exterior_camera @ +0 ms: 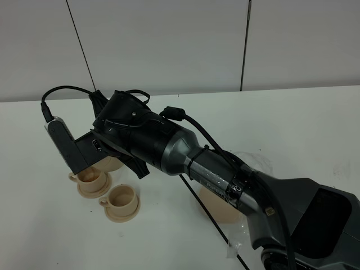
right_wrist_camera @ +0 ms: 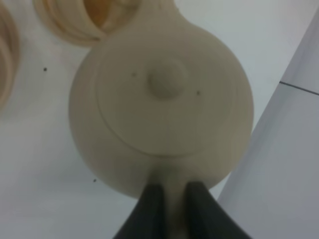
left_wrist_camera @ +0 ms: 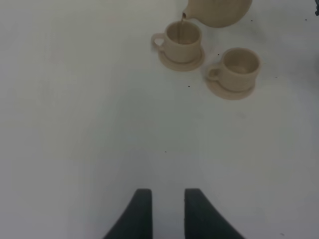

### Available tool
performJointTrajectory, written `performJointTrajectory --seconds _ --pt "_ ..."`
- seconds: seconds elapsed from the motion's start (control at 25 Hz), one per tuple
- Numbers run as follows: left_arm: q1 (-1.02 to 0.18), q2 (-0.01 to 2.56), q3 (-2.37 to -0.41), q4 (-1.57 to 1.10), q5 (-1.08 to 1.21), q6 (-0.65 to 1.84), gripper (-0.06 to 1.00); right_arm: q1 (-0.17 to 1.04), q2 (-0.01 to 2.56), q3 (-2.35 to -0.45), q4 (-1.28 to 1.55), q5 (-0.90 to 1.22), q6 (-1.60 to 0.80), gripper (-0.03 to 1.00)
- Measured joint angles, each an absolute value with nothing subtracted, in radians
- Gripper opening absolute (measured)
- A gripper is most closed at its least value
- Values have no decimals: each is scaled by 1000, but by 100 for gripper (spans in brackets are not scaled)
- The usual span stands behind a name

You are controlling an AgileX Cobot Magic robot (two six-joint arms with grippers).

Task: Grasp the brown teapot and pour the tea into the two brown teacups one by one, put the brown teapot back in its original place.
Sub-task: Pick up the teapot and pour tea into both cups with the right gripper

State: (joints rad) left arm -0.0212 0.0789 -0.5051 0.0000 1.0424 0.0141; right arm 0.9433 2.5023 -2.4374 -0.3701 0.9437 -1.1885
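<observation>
Clenched on the loop handle of the round, squat, tan clay teapot (right_wrist_camera: 159, 99), the right claw (right_wrist_camera: 172, 191) is seen in the left half of the overhead frame. There the pot is largely hidden beneath the black wrist (exterior_camera: 140, 135) and is held clear of the white table (exterior_camera: 292, 124). Its short spout is held just over the rim of one small tan clay teacup (left_wrist_camera: 183, 37), and amber liquid is seen inside that cup. A second matching teacup (left_wrist_camera: 240, 64) is set just beside it, toward the lower centre of the overhead frame, each on its own small round saucer. The wide flat tan clay saucer (exterior_camera: 220, 209) lies well apart from the pot at lower centre, partly covered by the arm. The left claw (left_wrist_camera: 167, 191) is released, its dark fingers parted over bare table.
</observation>
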Motion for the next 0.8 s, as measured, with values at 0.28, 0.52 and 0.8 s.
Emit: performJointTrajectory --seconds 0.28,0.52,0.8 --pt "-21 79 -505 0 1042 14 23 943 2503 -2437 -374 941 -1188 10" --pt "-21 79 -505 0 1042 14 23 943 2508 -2437 -400 937 -1183 10" --pt "-21 79 -505 0 1042 14 23 943 2516 -2437 -415 936 -1176 10"
